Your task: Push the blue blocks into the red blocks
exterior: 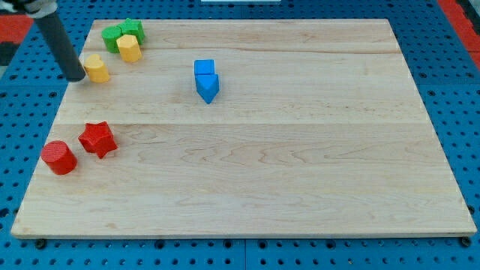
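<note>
Board: pale wooden board (300, 150) lying on a blue pegged table (457, 82), filling most of the view
Rod: dark rod (58, 41) slanting down from the view's top left corner, at the board's left edge
Tip: my tip (77, 77) is down at the board's left edge, touching or just beside the left face of the lower yellow block; it is a bare rod end with nothing to open or close, and it holds nothing
Blue blocks: blue cube (204, 68) and blue wedge-shaped block (208, 87) touching each other, cube toward the board's top, both in the board's upper half a little left of its middle, well apart from my tip
Red blocks: red star-shaped block (97, 139) and red cylinder (59, 157) near the board's lower left, close together but with a small gap; well apart from the blue pair
Green blocks: green block (132, 28) and second green block (113, 35), shapes unclear, touching, at the board's top left
Yellow blocks: upper yellow block (129, 48) against the green ones; lower yellow block (97, 68) below it, near the board's left edge
</note>
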`<state>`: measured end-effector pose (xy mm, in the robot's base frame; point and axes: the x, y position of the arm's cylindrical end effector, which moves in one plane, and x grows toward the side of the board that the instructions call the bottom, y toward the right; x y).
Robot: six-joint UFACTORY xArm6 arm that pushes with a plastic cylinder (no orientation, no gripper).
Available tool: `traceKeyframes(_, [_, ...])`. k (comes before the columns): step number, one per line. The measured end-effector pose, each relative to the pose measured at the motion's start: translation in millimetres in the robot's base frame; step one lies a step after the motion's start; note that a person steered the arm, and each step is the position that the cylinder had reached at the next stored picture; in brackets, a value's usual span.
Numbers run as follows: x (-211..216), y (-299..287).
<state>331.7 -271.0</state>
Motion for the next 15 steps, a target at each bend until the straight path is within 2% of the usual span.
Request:
traceKeyframes(1, [-23.2,49.5])
traceKeyframes(2, [-14.1,48.9])
traceKeyframes(3, [24.6,56.0])
traceKeyframes(4, [47.5,89.9])
traceKeyframes(5, [29.9,122.3])
traceKeyframes(6, [-7.7,127.5])
traceKeyframes(7, [-26.4,174.1])
traceKeyframes(9, [-12.0,253.9])
traceKeyframes(12, [64.2,232.0])
traceKeyframes(15, [149.7,144.7])
